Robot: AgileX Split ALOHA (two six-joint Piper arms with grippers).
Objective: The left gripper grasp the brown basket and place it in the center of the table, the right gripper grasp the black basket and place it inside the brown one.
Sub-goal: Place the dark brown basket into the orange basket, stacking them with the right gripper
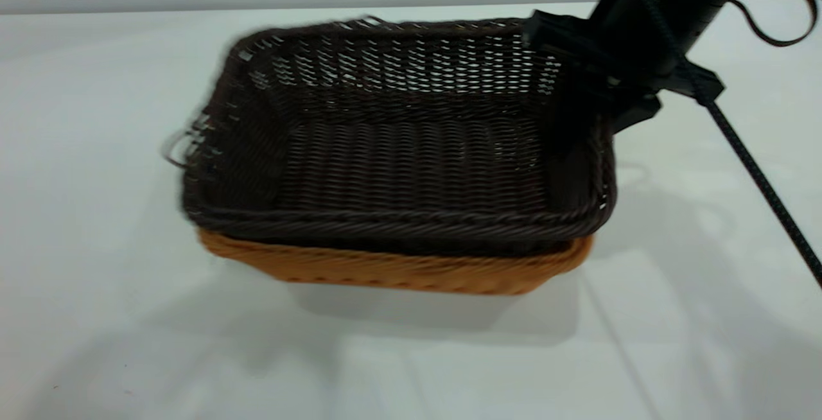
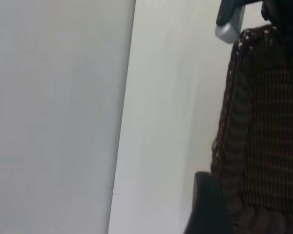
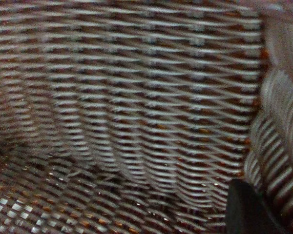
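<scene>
Exterior view: the table is a broad, smooth, pale grey-white plane; on it sits the brown basket, a shallow orange-tan wicker rectangle showing only as a strip below the black basket, which nests inside it, very dark woven wicker with open lattice walls, a thick braided rim and thin wire-like loops at its short end; the right gripper, a black blocky claw on a thick arm with a ribbed cable, is clenched on the dark basket's far right rim; right wrist view is filled by the close weave; the left gripper shows only as a dark finger edge beside the dark wicker, holding nothing, how far open impossible to tell
</scene>
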